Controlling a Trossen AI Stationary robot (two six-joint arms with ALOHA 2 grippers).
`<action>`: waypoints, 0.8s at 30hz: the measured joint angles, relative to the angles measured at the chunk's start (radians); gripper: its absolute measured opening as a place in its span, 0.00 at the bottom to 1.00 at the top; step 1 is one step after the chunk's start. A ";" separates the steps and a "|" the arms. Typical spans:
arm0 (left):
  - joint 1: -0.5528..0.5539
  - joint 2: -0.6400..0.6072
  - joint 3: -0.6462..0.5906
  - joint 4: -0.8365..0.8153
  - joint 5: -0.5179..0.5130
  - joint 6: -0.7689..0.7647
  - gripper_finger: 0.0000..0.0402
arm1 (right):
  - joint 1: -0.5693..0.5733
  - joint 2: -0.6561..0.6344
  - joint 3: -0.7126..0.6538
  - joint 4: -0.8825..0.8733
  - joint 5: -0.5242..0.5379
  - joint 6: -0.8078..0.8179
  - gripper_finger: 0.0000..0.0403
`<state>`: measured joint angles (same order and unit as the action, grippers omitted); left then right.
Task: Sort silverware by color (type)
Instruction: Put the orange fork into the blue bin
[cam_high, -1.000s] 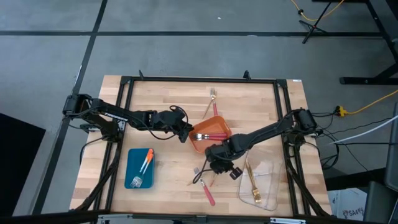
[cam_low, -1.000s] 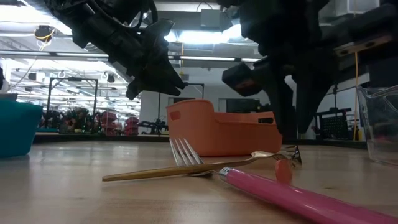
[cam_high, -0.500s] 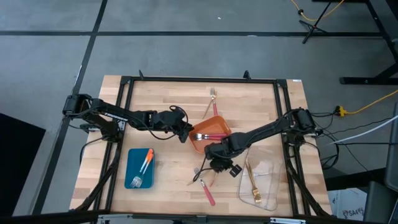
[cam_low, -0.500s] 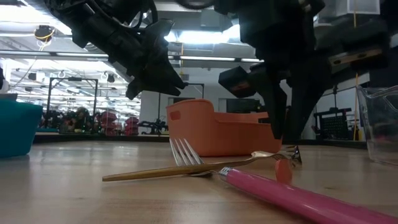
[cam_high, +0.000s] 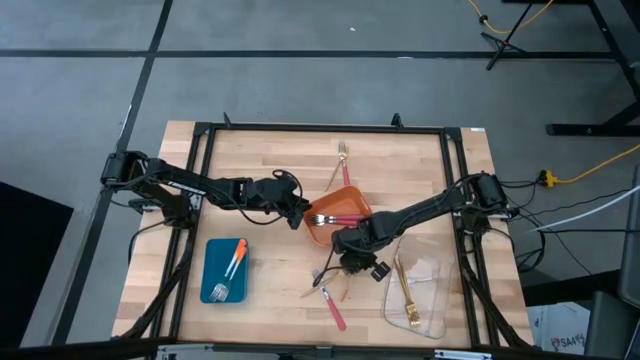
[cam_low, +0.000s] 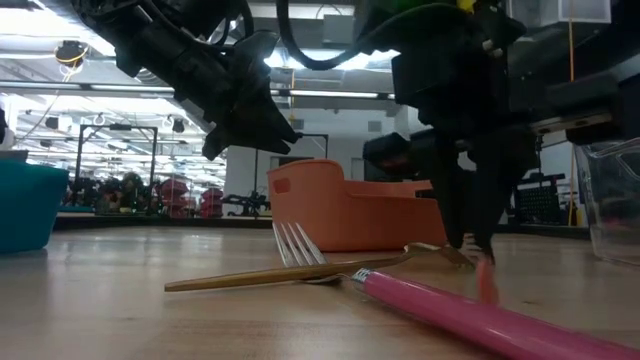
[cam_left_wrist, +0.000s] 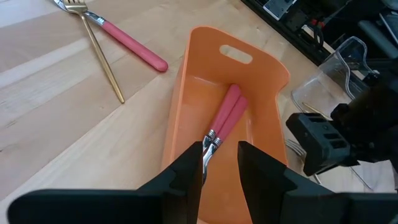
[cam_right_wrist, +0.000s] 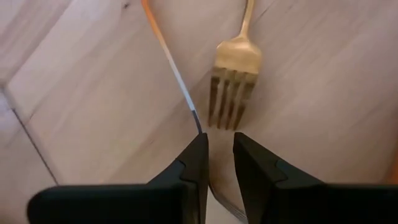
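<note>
Inspector: Right gripper (cam_right_wrist: 217, 149)?

Assessor: Low over the loose forks near the table's centre, jaws narrowly parted, holding nothing. The orange fork (cam_right_wrist: 171, 65) runs into the gap, with the gold fork (cam_right_wrist: 231, 84) just beside.

Inspector: Advice?

Assessor: Straddle the orange stem only, clear of the gold tines. The left gripper (cam_left_wrist: 219, 163) waits, narrowly parted, over the orange tray (cam_left_wrist: 177, 127).

Both arms reach in toward the middle of the table. The left gripper (cam_high: 299, 214) hangs tilted down, jaws a narrow gap apart. The right gripper (cam_high: 341, 265) points straight down, tips right at the table, jaws slightly parted.
</note>
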<state>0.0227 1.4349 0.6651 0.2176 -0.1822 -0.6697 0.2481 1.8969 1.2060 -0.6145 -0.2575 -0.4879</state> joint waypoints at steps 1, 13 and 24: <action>0.000 0.000 0.000 0.000 0.000 0.000 0.23 | 0.000 0.000 0.000 0.007 0.001 0.001 0.17; 0.000 0.000 0.000 0.000 0.000 0.000 0.23 | 0.001 0.001 0.044 -0.038 0.038 0.004 0.17; 0.000 0.000 0.000 0.000 0.000 0.000 0.23 | 0.054 0.001 0.071 -0.055 0.039 0.038 0.17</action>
<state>0.0228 1.4349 0.6651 0.2174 -0.1822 -0.6697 0.3022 1.8980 1.2774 -0.6691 -0.2188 -0.4503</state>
